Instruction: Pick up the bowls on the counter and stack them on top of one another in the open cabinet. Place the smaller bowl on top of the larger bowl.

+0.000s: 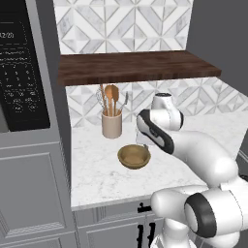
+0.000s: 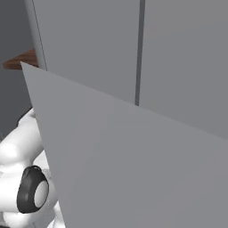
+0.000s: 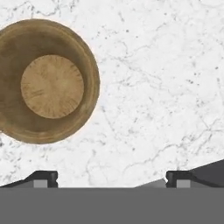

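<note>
The smaller bowl (image 1: 134, 156) sits upright on the marble worktop (image 1: 92, 169), near the utensil holder (image 1: 112, 123). The gripper (image 3: 111, 179) hangs above bare marble beside it, jaws spread wide, holding nothing.

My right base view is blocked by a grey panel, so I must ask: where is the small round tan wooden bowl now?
Observer: The small round tan wooden bowl sits upright on the white marble counter, in front of the cream cylindrical utensil holder.
Operator: Is the gripper holding it?
Observer: No. In the hand view the gripper is open over the counter; the bowl lies to its left, not between the jaws.
Operator: Where is the shelf from there?
Observer: The long dark brown wooden shelf runs along the tiled wall, above the holder.
</note>
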Controlling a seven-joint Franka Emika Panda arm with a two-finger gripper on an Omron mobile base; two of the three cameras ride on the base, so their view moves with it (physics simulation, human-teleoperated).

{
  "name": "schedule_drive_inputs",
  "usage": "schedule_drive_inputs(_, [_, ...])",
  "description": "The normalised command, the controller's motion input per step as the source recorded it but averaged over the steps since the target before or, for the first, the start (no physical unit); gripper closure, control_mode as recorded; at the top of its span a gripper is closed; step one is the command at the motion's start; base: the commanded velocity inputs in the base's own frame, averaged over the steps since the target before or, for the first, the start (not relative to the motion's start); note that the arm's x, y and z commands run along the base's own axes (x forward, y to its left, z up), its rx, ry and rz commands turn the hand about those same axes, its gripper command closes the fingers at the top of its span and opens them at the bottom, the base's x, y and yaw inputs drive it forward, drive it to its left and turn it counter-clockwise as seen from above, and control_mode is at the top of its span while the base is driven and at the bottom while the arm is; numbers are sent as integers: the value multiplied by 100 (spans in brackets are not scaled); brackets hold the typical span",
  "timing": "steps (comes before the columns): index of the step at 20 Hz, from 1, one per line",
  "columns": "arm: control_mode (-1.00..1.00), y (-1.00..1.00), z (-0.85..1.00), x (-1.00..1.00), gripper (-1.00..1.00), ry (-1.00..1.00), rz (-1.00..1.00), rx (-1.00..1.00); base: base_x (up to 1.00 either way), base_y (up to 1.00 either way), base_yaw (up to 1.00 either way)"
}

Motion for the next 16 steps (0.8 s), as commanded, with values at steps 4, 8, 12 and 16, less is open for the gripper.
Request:
schedule_drive_inputs(4, [-100,0,-60,26,-100,2,-9,12,0,0,0])
schedule_drive_inputs(8, [-100,2,-20,25,-100,-6,0,-1,0,0,0])
schedule_drive_inputs(12, [-100,0,-32,29,-100,-6,0,-3,0,0,0])
schedule_drive_inputs(16, [-100,0,-26,32,-100,-3,0,0,0,0,0])
